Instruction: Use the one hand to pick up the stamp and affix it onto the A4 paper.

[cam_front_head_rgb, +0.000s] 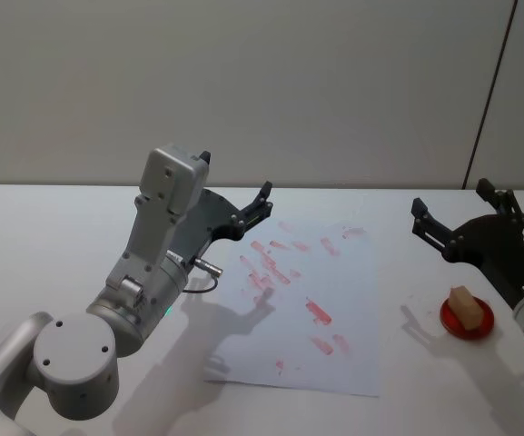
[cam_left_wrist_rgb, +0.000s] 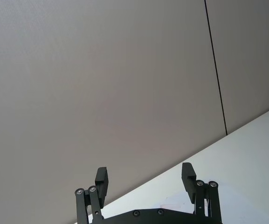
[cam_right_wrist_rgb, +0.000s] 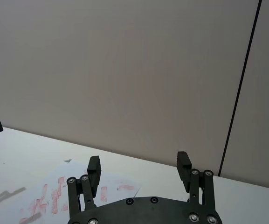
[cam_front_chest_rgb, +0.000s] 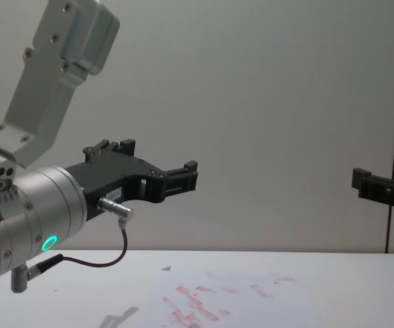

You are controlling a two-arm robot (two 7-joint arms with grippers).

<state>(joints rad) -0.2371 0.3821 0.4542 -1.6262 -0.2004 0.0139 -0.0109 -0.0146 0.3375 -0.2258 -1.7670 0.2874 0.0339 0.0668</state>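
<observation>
**Approach to the stamp: right pincer open, not yet lined up**

Nearest the robot, the left arm with the green-lit silver wrist holds the black left pincer point(cam_left_wrist_rgb: 144, 173) raised over the left margin of the white A4 paper sheet speckled with red rectangular marks point(cam_front_head_rgb: 361, 300). Its jaws stand apart and hold nothing, and it has no part in this step. The sheet lies flat on the pale grey table point(cam_front_head_rgb: 53, 227).

To the sheet's right, apart from its edge, the small beige block stamp point(cam_front_head_rgb: 464, 304) stands upright on a round red dish point(cam_front_head_rgb: 479, 331). Beyond the dish, the black right pincer point(cam_front_head_rgb: 450, 197) hangs clear of the table. Its jaws are spread wide and empty, aimed toward the plain grey wall point(cam_front_head_rgb: 243, 82) rather than down at the block.

By judgement, the right pincer should pitch downward and come back until its jaws straddle the stamp. It should then close at mid-height so the inked base stays level. A straight lift should keep the dish from dragging. An off-centre grip would likely tip the block. A bare patch of the sheet suits the print, pressed squarely.
</observation>
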